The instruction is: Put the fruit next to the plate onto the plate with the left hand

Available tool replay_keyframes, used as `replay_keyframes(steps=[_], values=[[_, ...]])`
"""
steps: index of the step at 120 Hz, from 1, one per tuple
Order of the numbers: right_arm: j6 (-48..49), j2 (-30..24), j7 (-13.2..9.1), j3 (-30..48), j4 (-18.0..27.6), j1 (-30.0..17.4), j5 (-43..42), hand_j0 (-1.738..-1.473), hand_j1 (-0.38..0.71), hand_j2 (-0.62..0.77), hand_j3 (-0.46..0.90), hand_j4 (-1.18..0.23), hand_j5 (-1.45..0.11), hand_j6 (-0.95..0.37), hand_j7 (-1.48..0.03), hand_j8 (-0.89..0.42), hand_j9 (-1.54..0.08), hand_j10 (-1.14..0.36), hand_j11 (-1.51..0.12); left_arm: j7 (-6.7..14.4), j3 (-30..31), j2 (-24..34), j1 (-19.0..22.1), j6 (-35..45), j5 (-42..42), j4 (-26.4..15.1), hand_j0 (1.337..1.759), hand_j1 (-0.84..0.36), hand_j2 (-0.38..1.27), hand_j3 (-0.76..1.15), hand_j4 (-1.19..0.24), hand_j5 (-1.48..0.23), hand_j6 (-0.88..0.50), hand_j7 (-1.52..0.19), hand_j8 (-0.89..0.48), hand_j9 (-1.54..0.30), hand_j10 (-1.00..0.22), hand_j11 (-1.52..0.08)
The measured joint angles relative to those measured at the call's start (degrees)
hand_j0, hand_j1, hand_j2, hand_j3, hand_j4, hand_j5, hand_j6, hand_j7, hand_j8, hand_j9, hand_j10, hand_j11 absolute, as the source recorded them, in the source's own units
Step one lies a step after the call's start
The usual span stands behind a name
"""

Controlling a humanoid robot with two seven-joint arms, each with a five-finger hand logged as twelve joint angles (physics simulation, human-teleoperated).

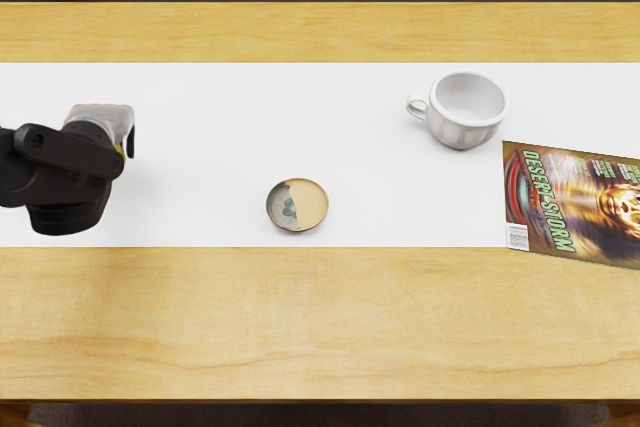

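A small round plate (297,204) with a tan rim and a grey-and-cream face lies on the white runner near the table's middle. My left hand (100,125) comes in from the left edge at the runner's far left, well left of the plate; I see its grey back from above. A thin yellow sliver (129,145) peeks out at the hand's right edge. It may be the fruit, but the hand hides whatever lies beneath it. Nothing sits on the plate. No right arm shows.
A white cup (465,109) with its handle to the left stands at the back right. Beside it, a magazine (572,202) lies at the right edge. The white runner (300,127) crosses the wooden table (320,327).
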Motion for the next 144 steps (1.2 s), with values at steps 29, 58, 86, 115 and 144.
replay_keyframes(steps=[29, 58, 86, 115, 144], values=[[0.0, 0.0, 0.0, 0.0, 0.0, 0.0, 0.0, -1.658, -0.31, -0.01, 0.0, -0.04, -0.05, -0.04, -0.05, -0.04, -0.05, -0.04, -0.05, 3.2, -6.67, -0.39, -1.45, -2.66, 0.0, 0.32, 1.653, -0.35, 0.64, 0.0, -0.8, -1.23, -0.42, -1.14, -0.38, -1.14, -0.62, -1.14], [0.0, 0.0, 0.0, 0.0, 0.0, -0.01, 0.0, -1.658, -0.31, -0.01, 0.0, -0.04, -0.05, -0.04, -0.05, -0.04, -0.05, -0.04, -0.05, 3.74, -15.89, -1.82, -1.58, -7.1, -0.38, 0.36, 1.653, -0.37, 0.71, 0.0, -0.8, -1.26, -0.43, -1.13, -0.38, -1.15, -0.67, -1.15], [0.0, 0.0, 0.0, 0.0, 0.0, 0.0, 0.0, -1.658, -0.31, -0.01, 0.0, -0.04, -0.05, -0.04, -0.05, -0.04, -0.05, -0.04, -0.05, 3.76, -22.72, -5.27, -2.06, -10.29, -0.46, 0.32, 1.653, -0.34, 0.68, 0.0, -0.8, -1.26, -0.45, -1.14, -0.39, -1.15, -0.76, -1.16], [0.0, 0.0, 0.0, 0.0, 0.0, 0.0, 0.0, -1.658, -0.31, -0.01, 0.0, -0.04, -0.05, -0.04, -0.05, -0.04, -0.05, -0.04, -0.05, 3.8, -25.67, -10.18, -4.33, -10.48, -0.24, 0.09, 1.655, -0.5, 0.58, 0.0, -0.84, -1.2, -0.61, -1.15, -0.51, -1.14, -0.83, -1.14], [0.0, 0.0, 0.0, 0.0, 0.0, 0.0, 0.0, -1.658, -0.31, -0.01, 0.0, -0.04, -0.05, -0.04, -0.05, -0.04, -0.05, -0.04, -0.05, 3.81, -28.65, -10.94, -3.81, -10.29, -0.13, -0.07, 1.657, -0.39, 0.26, 0.0, -0.66, -0.89, -0.59, -0.88, -0.56, -0.87, -0.66, -0.87]])
